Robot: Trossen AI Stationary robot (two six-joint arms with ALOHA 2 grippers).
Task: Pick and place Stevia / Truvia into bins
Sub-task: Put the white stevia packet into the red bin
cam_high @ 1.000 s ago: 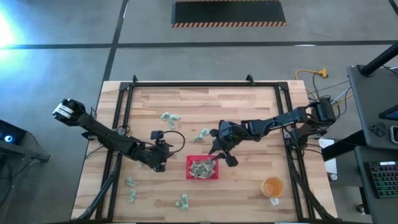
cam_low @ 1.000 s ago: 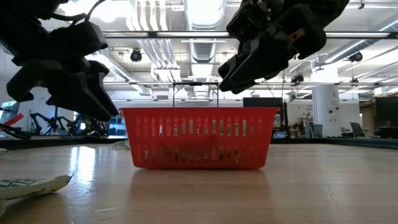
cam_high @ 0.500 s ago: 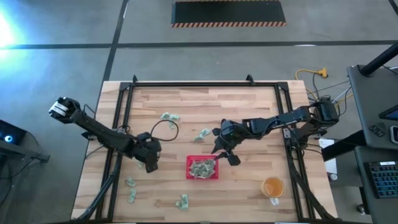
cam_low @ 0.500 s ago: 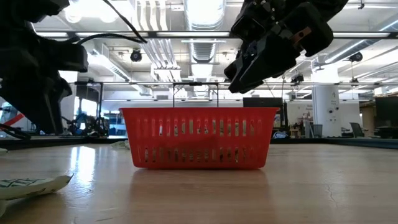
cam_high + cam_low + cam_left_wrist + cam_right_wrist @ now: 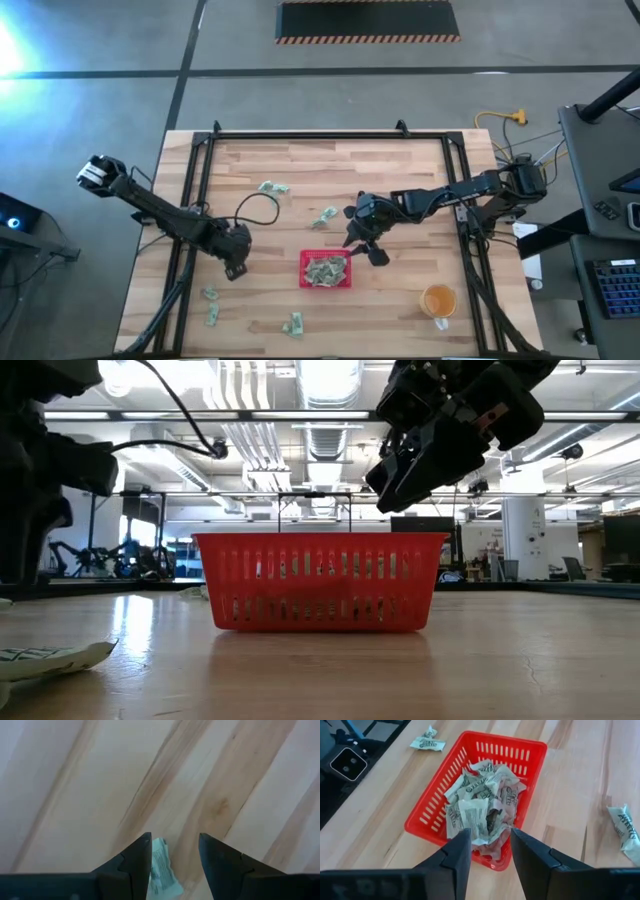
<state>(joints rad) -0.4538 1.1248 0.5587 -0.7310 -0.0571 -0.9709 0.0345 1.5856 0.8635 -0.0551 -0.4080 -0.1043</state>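
Your left gripper (image 5: 234, 268) hangs over the table (image 5: 400, 180) toward its left edge, fingers (image 5: 137, 857) parted and empty, with one sachet (image 5: 162, 875) lying flat on the wood just under the gap between them. Below it, near the table's front left corner, you have two more loose sachets (image 5: 211, 305); another pair (image 5: 272, 187) lies farther back on the left half, one (image 5: 293, 323) sits close to the front edge, and one (image 5: 326, 216) lies near the middle.

Moving right, the red tray (image 5: 345, 281) stands a little forward of the table's centre. It holds a heaped pile of crumpled Stevia / Truvia sachets (image 5: 482, 817), filling most of its floor and staying below the top of the low slotted walls.

Your right gripper (image 5: 364, 243) hovers just beside the tray's back right corner, above its rim, fingers (image 5: 457, 852) spread apart and holding nothing.

Farther right, an orange-looking mug (image 5: 438, 299) stands near the table's front right corner, well apart from the tray; you cannot tell what is inside it.
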